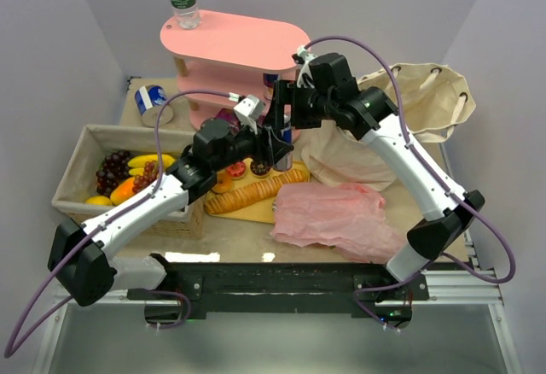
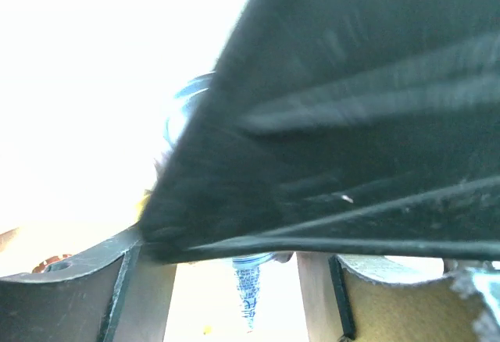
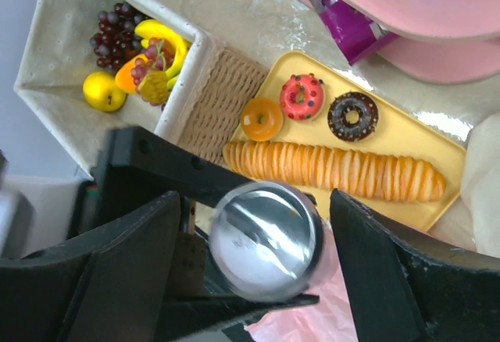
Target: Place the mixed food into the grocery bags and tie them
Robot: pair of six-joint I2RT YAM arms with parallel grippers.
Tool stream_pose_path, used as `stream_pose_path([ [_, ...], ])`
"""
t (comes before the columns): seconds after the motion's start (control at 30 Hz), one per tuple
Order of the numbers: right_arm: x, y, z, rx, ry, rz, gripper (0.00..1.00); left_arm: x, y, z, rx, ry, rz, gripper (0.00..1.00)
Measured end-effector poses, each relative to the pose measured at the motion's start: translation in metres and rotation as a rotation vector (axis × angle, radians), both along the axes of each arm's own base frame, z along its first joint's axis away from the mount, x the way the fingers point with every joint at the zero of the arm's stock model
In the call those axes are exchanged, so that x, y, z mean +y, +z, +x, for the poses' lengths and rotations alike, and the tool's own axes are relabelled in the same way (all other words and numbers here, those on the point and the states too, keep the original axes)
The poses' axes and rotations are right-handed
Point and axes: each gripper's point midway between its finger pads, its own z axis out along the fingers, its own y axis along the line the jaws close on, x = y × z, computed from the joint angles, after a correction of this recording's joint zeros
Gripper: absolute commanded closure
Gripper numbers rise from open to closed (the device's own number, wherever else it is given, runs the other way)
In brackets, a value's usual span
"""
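Right wrist: can between fingers (apart)

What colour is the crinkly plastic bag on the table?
The plastic bag is pale pink, clearest in the top external view.

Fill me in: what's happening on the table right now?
Both arms meet above the yellow tray around one drink can. It sits between the fingers of the right gripper, with narrow gaps on either side, and the left gripper is pressed in close. Which one bears it is unclear. The beige canvas bag and pink plastic bag lie to the right, the can not yet in either.
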Motion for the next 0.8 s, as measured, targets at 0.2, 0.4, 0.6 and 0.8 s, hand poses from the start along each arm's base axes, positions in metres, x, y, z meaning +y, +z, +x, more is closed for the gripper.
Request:
stream_pose_path([
  [0.2,-0.005,-0.001,0.000,-0.014,-0.033,-0.014,0.21,0.012,0.015,0.013,0.021,0.052,-0.076,0.86],
  [0.4,-0.005,0.002,-0.002,-0.031,-0.033,-0.001,0.25,0.009,0.022,0.009,0.025,0.025,-0.106,0.86],
  [0.6,0.000,0.005,-0.001,-0.072,-0.024,0.036,0.39,0.008,0.024,0.008,0.024,0.009,-0.116,0.86],
  [0.8,0.001,0.006,0.003,-0.107,-0.019,0.046,0.74,0.010,0.025,0.010,0.015,0.007,-0.124,0.84],
])
